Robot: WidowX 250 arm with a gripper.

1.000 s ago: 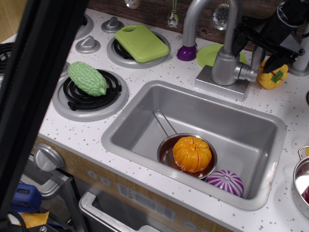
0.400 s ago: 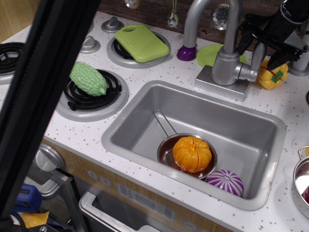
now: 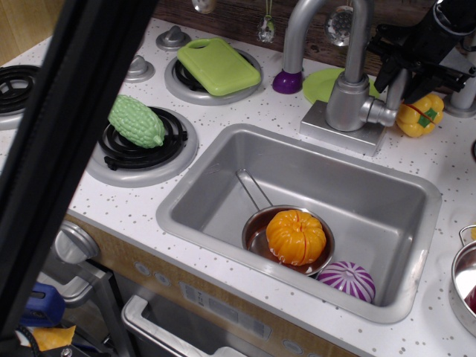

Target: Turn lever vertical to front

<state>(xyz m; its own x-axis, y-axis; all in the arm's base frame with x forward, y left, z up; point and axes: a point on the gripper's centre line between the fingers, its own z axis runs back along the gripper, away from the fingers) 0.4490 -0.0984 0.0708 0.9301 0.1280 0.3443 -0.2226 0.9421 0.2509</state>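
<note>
The lever point(image 3: 396, 88) is a slim silver-grey bar standing about upright, joined by a short stub point(image 3: 382, 113) to the right side of the thick grey faucet column point(image 3: 346, 100). My black gripper point(image 3: 401, 73) comes in from the upper right and sits at the lever's upper end. One dark finger point(image 3: 386, 73) shows left of the bar and dark gripper parts show right of it. The lever's top is hidden behind the gripper, so I cannot tell whether the fingers press on it.
The tall curved spout point(image 3: 327, 9) rises left of the gripper. A yellow toy pepper point(image 3: 420, 115) lies right of the lever and a green plate point(image 3: 321, 83) behind the faucet. The sink point(image 3: 223, 178) holds a pot with an orange pumpkin point(image 3: 296, 236) and a purple onion point(image 3: 346, 280).
The gripper has shifted slightly and its fingers now sit closer about the lever's top than before. The lever still stands about upright.
</note>
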